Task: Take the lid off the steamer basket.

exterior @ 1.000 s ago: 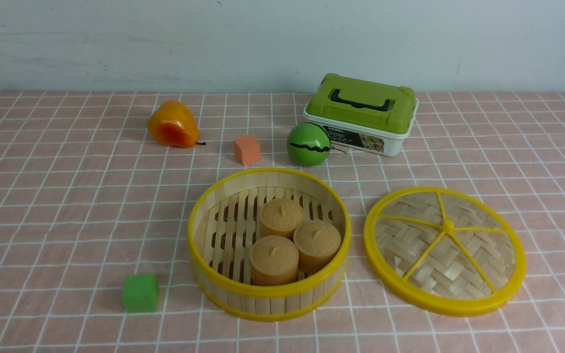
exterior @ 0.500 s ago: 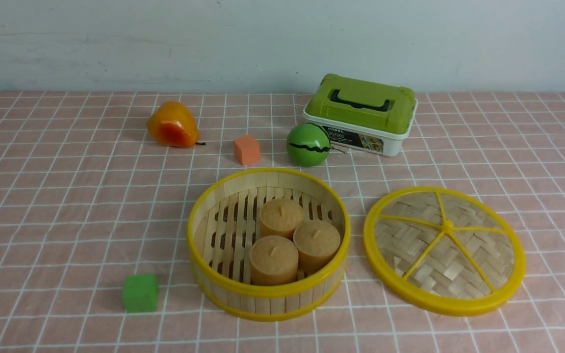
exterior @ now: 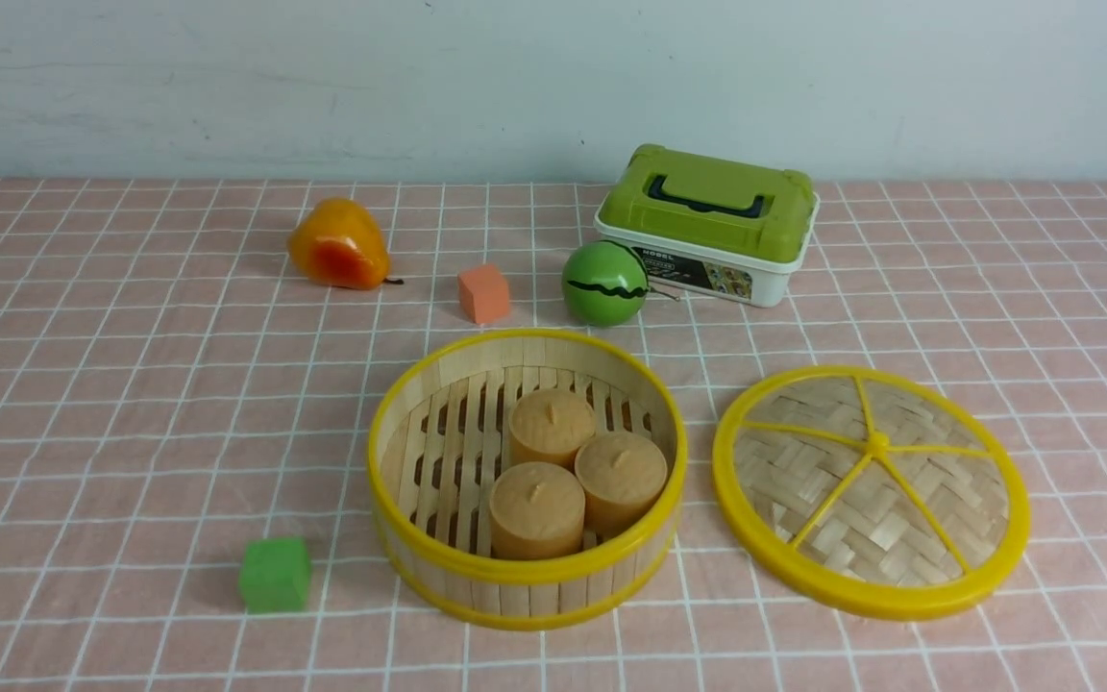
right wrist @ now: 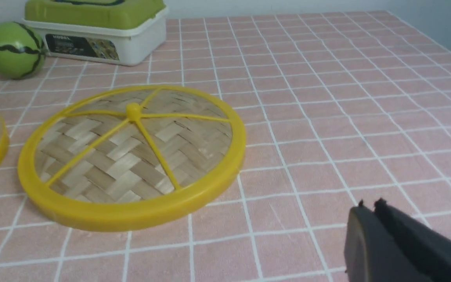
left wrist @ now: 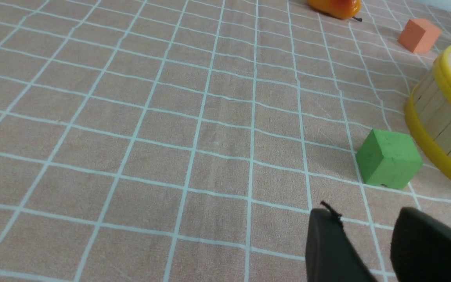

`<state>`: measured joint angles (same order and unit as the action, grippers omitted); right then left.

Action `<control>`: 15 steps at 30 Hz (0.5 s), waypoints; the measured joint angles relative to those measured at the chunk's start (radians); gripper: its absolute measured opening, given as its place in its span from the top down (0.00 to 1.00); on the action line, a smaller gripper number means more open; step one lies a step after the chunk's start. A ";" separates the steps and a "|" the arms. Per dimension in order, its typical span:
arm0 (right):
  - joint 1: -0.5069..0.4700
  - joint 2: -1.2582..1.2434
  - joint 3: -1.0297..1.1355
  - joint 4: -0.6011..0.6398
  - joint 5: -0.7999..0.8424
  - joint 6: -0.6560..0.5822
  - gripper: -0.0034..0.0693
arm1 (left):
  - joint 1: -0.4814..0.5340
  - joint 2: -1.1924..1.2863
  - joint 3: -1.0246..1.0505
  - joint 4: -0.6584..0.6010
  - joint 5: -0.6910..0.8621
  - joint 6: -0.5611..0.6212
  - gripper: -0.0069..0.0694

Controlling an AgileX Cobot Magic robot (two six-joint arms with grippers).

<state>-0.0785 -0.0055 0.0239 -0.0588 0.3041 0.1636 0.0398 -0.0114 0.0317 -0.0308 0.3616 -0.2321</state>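
Since the woven bamboo lid [exterior: 899,519] is already off, lying flat and right side up to the right of the steamer basket [exterior: 529,572] and just apart from it, I judge the task's lifting done. Being round, the lid offers no long axis to line up with; its centre knob marks the middle. From the right jaws [right wrist: 371,207], it lies back toward the basket, and that right arm looks the nearer one. Those jaws are closed together with nothing between them, clear of the lid. The left jaws [left wrist: 364,215] stand parted and hold nothing, on the basket's left side, near the green cube [exterior: 276,575]. Neither arm shows in the front view, so I can't tell how their joints are bent; both seem drawn back on the robot's side of the basket. Any next move probably calls only for keeping away from the lid.
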 joint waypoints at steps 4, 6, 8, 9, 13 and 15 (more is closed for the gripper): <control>0.000 -0.005 0.000 0.008 0.053 0.000 0.96 | 0.000 0.000 0.000 0.000 0.000 0.000 0.60; 0.000 -0.005 -0.003 0.020 0.066 -0.028 0.96 | 0.000 0.000 0.000 0.000 0.000 0.000 0.60; 0.000 -0.005 -0.003 0.033 0.069 -0.048 0.96 | 0.000 0.000 0.000 0.000 0.000 0.000 0.60; 0.000 -0.005 -0.003 0.033 0.070 -0.050 0.96 | 0.000 0.000 0.000 0.000 0.000 0.000 0.60; 0.020 -0.005 -0.004 0.059 0.073 -0.077 0.96 | 0.000 0.000 0.000 0.000 0.000 0.000 0.60; 0.041 -0.005 -0.005 0.059 0.074 -0.078 0.97 | 0.000 0.000 0.000 0.000 0.000 0.000 0.60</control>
<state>-0.0376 -0.0102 0.0188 0.0000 0.3786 0.0860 0.0398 -0.0114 0.0317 -0.0308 0.3617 -0.2321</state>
